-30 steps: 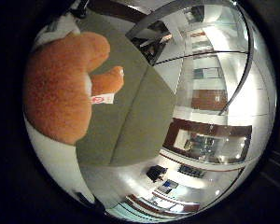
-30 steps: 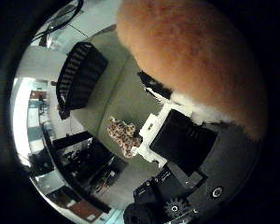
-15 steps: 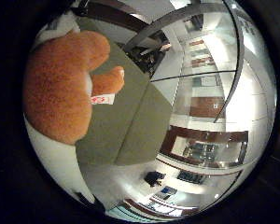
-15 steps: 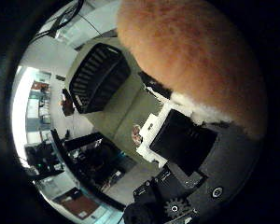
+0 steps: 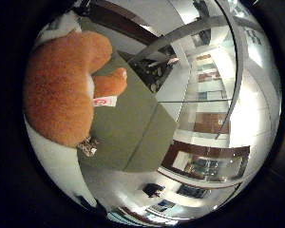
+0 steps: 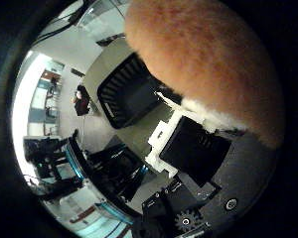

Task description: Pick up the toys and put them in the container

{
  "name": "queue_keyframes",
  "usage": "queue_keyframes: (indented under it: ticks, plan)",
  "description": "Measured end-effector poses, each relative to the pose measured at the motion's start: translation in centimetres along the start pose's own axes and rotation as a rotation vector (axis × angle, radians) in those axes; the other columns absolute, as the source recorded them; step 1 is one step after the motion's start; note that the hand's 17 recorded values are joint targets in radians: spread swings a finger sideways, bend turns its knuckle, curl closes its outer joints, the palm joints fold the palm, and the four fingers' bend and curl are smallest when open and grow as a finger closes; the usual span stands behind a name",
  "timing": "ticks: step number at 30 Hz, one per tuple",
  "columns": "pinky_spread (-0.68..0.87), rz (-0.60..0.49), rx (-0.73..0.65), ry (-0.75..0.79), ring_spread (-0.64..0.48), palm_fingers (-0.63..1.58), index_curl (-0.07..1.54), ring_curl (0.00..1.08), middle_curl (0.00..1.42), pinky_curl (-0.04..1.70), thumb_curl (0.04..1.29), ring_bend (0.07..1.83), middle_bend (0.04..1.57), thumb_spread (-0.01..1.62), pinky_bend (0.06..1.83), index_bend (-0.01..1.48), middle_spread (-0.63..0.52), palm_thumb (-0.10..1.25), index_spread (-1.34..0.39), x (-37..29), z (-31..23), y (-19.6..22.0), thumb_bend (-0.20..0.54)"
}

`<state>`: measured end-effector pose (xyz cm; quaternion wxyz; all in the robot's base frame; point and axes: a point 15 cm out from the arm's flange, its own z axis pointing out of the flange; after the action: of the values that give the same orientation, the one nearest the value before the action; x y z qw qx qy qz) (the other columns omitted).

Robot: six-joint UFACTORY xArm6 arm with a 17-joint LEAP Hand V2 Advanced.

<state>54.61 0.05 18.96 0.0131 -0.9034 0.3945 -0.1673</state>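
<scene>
Little finger side palm view: An orange plush toy [image 5: 61,90] fills one side of the view and so lies close against the palm. Its pile is short and dense, with a paler patch at the chest, a stubby limb ending in a light tip, and a white sewn-in tag [image 5: 104,101] hanging beside that limb. Beneath it lies the olive-green table [image 5: 133,128]. A small mottled toy [image 5: 89,145] rests on that surface, showing just past the plush's edge. White parts of the hand show at the left edge in this view.

Thumb side palm view: The same plush fills the area next to the hand [image 6: 193,163], whose white and black parts press up to the fur. The toy appears clasped against the palm and clear of the table, though the fingertips themselves are hidden behind the fur (the curl is judged from how the toy sits, not seen outright). The black slatted container [image 6: 126,94] stands on the green surface, beyond the toy and well apart from it.

Handling assessment: The plush should be light, soft and compressible, not fragile, with fur that offers fair friction. The rounded body is the sound place to hold; the limb and tag would flop or slip. The remaining risk is the toy sagging out of a loose grasp before it is over the container.
</scene>
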Motion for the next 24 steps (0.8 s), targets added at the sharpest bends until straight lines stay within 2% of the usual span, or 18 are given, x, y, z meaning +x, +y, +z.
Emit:
queue_keyframes:
  ticks: [12,24]
  plan:
    - [-0.18,-0.076,0.018,-0.058,-0.25,1.1,0.96,0.89,0.89,0.92,0.71,1.3,1.28,0.97,1.39,1.08,-0.17,1.07,-0.25,-8.4,-1.0,-3.7,-0.016]
    - [-0.18,-0.129,0.047,-0.076,-0.25,1.1,0.96,0.89,0.88,0.93,0.72,1.31,1.29,0.96,1.39,1.08,-0.17,1.06,-0.25,-13.6,-2.3,-6.7,-0.014]
